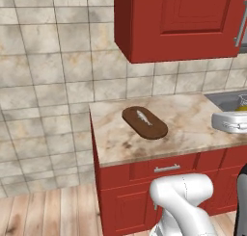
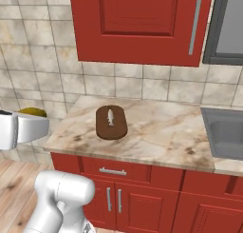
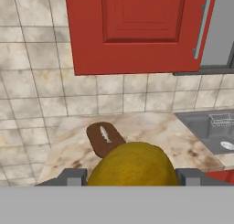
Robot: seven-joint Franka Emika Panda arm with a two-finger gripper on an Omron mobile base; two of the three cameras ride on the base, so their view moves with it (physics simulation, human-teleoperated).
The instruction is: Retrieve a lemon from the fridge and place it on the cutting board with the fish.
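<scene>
Gripping the lemon (image 3: 132, 164) between its fingers, the gripper (image 3: 131, 175) sits at the bottom centre of the hand view. The cutting board (image 3: 103, 141) with the fish (image 3: 105, 134) lies just above, on the marble counter (image 3: 151, 134).

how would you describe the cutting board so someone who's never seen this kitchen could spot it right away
Find the marbled beige counter on the red base cabinets, below the red wall cupboard. Near the counter's left end, away from the grey sink, lies the cutting board. It is a flat dark brown oval with a small pale fish on top.
</scene>
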